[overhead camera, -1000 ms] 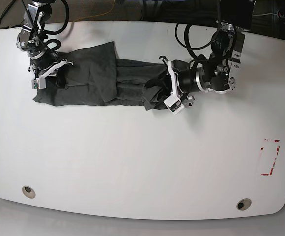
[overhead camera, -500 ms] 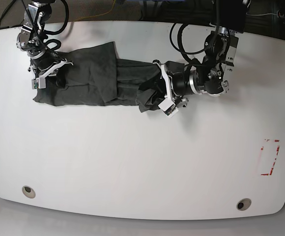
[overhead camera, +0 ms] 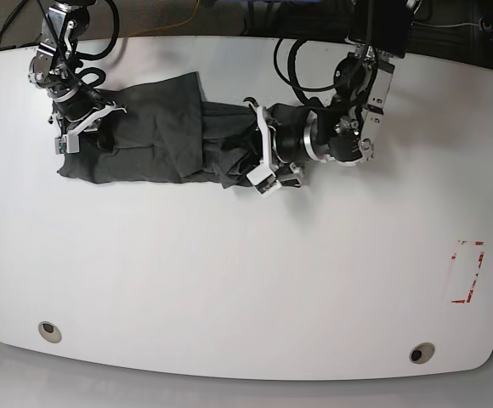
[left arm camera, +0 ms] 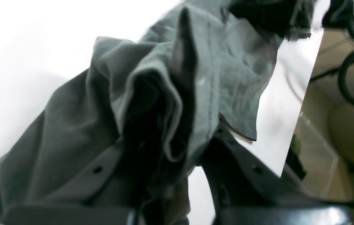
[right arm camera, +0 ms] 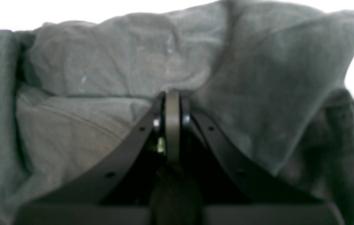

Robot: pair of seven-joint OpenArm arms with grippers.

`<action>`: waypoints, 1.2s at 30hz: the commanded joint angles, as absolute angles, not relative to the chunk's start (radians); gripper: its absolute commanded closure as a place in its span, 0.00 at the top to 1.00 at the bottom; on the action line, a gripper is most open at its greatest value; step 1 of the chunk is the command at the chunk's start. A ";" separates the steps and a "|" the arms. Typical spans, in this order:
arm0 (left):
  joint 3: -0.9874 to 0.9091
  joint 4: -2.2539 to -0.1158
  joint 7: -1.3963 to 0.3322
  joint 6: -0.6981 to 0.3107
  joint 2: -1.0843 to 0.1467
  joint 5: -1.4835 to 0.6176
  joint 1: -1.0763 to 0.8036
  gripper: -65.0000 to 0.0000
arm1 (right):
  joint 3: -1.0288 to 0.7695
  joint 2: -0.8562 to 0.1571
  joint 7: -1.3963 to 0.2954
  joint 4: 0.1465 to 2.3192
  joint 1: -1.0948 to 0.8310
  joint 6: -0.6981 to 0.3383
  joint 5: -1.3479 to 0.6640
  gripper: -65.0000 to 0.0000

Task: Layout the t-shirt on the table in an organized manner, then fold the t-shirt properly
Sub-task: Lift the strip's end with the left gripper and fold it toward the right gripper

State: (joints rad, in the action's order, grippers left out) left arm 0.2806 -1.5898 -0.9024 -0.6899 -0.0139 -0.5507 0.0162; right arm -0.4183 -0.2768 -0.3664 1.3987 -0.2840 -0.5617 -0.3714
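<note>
The t-shirt point(overhead camera: 157, 127) lies bunched lengthwise along the far side of the table point(overhead camera: 229, 280), stretched between the two grippers. The left gripper point(overhead camera: 259, 157) has its jaws closed on the shirt's nearer end, with a wad of dark grey cloth crumpled just ahead of and around its tips; in the left wrist view the cloth point(left arm camera: 152, 93) rises in folds between the black fingers point(left arm camera: 239, 162), a stitched hem running down the middle fold. The right gripper point(overhead camera: 81, 127) is pinched tight on the opposite end of the shirt; in the right wrist view its fingertips point(right arm camera: 172, 125) meet with no gap, and fabric point(right arm camera: 133, 72) is heaped directly beyond and to both sides of them. No label, print or writing can be read on the cloth in any view. Well away from the left gripper, toward the table's near corner on that arm's side, sits a red tape rectangle point(overhead camera: 467, 272); two round grommets point(overhead camera: 49, 331) lie along the near edge.
</note>
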 commanded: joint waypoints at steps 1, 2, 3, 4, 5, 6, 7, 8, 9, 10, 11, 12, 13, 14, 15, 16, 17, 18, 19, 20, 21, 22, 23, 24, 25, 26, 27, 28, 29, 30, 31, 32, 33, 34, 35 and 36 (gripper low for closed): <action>0.282 -1.606 -0.880 -0.698 0.013 -0.568 0.033 0.04 | -0.417 -0.283 -0.449 1.388 -0.295 -0.541 -0.314 0.00; 0.283 -1.606 -0.880 -0.698 0.016 -0.568 0.033 0.04 | -0.417 -0.283 -0.449 1.388 -0.295 -0.541 -0.314 0.00; 0.285 -1.606 -0.880 -0.698 0.022 -0.568 0.033 0.04 | -0.417 -0.283 -0.449 1.388 -0.295 -0.541 -0.314 0.00; 0.285 -1.606 -0.880 -0.698 0.024 -0.568 0.033 0.04 | -0.417 -0.283 -0.449 1.388 -0.295 -0.541 -0.314 0.00; 0.285 -1.606 -0.880 -0.698 0.030 -0.568 0.035 0.04 | -0.417 -0.283 -0.449 1.388 -0.295 -0.541 -0.314 0.00; 0.285 -1.606 -0.880 -0.698 0.035 -0.568 0.035 0.04 | -0.417 -0.283 -0.449 1.388 -0.295 -0.541 -0.314 0.00; 0.285 -1.606 -0.880 -0.698 0.041 -0.568 0.035 0.04 | -0.417 -0.283 -0.449 1.388 -0.295 -0.541 -0.314 0.00; 0.286 -1.606 -0.880 -0.698 0.044 -0.568 0.035 0.04 | -0.417 -0.283 -0.449 1.388 -0.297 -0.541 -0.314 0.00; 0.286 -1.606 -0.880 -0.698 0.048 -0.568 0.036 0.04 | -0.417 -0.283 -0.449 1.388 -0.297 -0.541 -0.314 0.00; 0.286 -1.606 -0.880 -0.698 0.051 -0.568 0.038 0.04 | -0.417 -0.283 -0.449 1.388 -0.297 -0.541 -0.314 0.00; 0.286 -1.606 -0.880 -0.698 0.054 -0.568 0.042 0.05 | -0.417 -0.283 -0.449 1.388 -0.297 -0.541 -0.314 0.00; 0.286 -1.606 -0.880 -0.698 0.059 -0.568 0.050 0.08 | -0.417 -0.283 -0.449 1.388 -0.297 -0.541 -0.314 0.00; 0.286 -1.606 -0.880 -0.698 0.062 -0.568 0.062 0.12 | -0.417 -0.283 -0.449 1.388 -0.297 -0.541 -0.314 0.00; 0.286 -1.604 -0.880 -0.698 0.064 -0.568 0.065 0.15 | -0.417 -0.283 -0.449 1.388 -0.297 -0.541 -0.314 0.00; 0.286 -1.604 -0.880 -0.698 0.064 -0.568 0.073 0.24 | -0.417 -0.283 -0.449 1.388 -0.297 -0.541 -0.314 0.00; 0.286 -1.604 -0.880 -0.698 0.064 -0.568 0.073 0.29 | -0.417 -0.283 -0.449 1.388 -0.297 -0.541 -0.314 0.00; 0.289 -1.604 -0.880 -0.698 0.064 -0.568 0.076 0.37 | -0.417 -0.283 -0.449 1.388 -0.297 -0.541 -0.314 0.00; 0.297 -1.604 -0.880 -0.698 0.064 -0.568 0.076 0.45 | -0.417 -0.283 -0.449 1.389 -0.297 -0.541 -0.314 0.00; 0.306 -1.604 -0.880 -0.698 0.064 -0.568 0.076 0.52 | -0.417 -0.283 -0.449 1.389 -0.298 -0.541 -0.314 0.00; 0.311 -1.604 -0.880 -0.698 0.064 -0.568 0.076 0.56 | -0.417 -0.283 -0.449 1.389 -0.298 -0.541 -0.314 0.00; 0.317 -1.604 -0.880 -0.698 0.065 -0.568 0.077 0.62 | -0.417 -0.283 -0.449 1.389 -0.298 -0.541 -0.314 0.00; 0.323 -1.604 -0.880 -0.698 0.067 -0.568 0.077 0.65 | -0.417 -0.283 -0.449 1.389 -0.298 -0.541 -0.314 0.00; 0.329 -1.606 -0.880 -0.698 0.073 -0.568 0.077 0.67 | -0.417 -0.283 -0.449 1.389 -0.298 -0.541 -0.314 0.00; 0.335 -1.606 -0.880 -0.698 0.082 -0.568 0.079 0.70 | -0.417 -0.283 -0.449 1.389 -0.298 -0.541 -0.314 0.00; 0.338 -1.606 -0.880 -0.698 0.087 -0.568 0.079 0.70 | -0.417 -0.283 -0.449 1.389 -0.298 -0.541 -0.314 0.00; 0.343 -1.606 -0.880 -0.698 0.090 -0.568 0.081 0.71 | -0.417 -0.283 -0.449 1.389 -0.298 -0.541 -0.314 0.00; 0.355 -1.609 -0.880 -0.698 0.090 -0.570 0.093 0.71 | -0.417 -0.285 -0.449 1.389 -0.297 -0.541 -0.314 0.00; 0.361 -1.609 -0.880 -0.698 0.090 -0.570 0.097 0.71 | -0.417 -0.285 -0.449 1.389 -0.297 -0.541 -0.314 0.00; 0.383 -1.609 -0.880 -0.698 0.090 -0.570 0.107 0.72 | -0.417 -0.285 -0.450 1.389 -0.295 -0.541 -0.314 0.00; 0.398 -1.610 -0.880 -0.698 0.090 -0.570 0.111 0.72 | -0.417 -0.285 -0.450 1.389 -0.295 -0.541 -0.314 0.00; 0.407 -1.610 -0.880 -0.698 0.090 -0.570 0.114 0.72 | -0.417 -0.285 -0.450 1.389 -0.295 -0.541 -0.314 0.00; 0.423 -1.612 -0.880 -0.698 0.090 -0.570 0.120 0.72 | -0.417 -0.285 -0.452 1.391 -0.295 -0.541 -0.314 0.00; 0.426 -1.612 -0.880 -0.698 0.090 -0.570 0.122 0.72 | -0.417 -0.285 -0.456 1.391 -0.294 -0.541 -0.314 0.00; 0.429 -1.613 -0.880 -0.698 0.090 -0.570 0.127 0.72 | -0.417 -0.285 -0.469 1.392 -0.294 -0.541 -0.314 0.00; 0.429 -1.620 -0.880 -0.698 0.090 -0.570 0.139 0.71 | -0.417 -0.285 -0.478 1.392 -0.292 -0.541 -0.314 0.00; 0.429 -1.624 -0.880 -0.698 0.088 -0.568 0.147 0.71 | -0.417 -0.285 -0.481 1.394 -0.292 -0.541 -0.314 0.00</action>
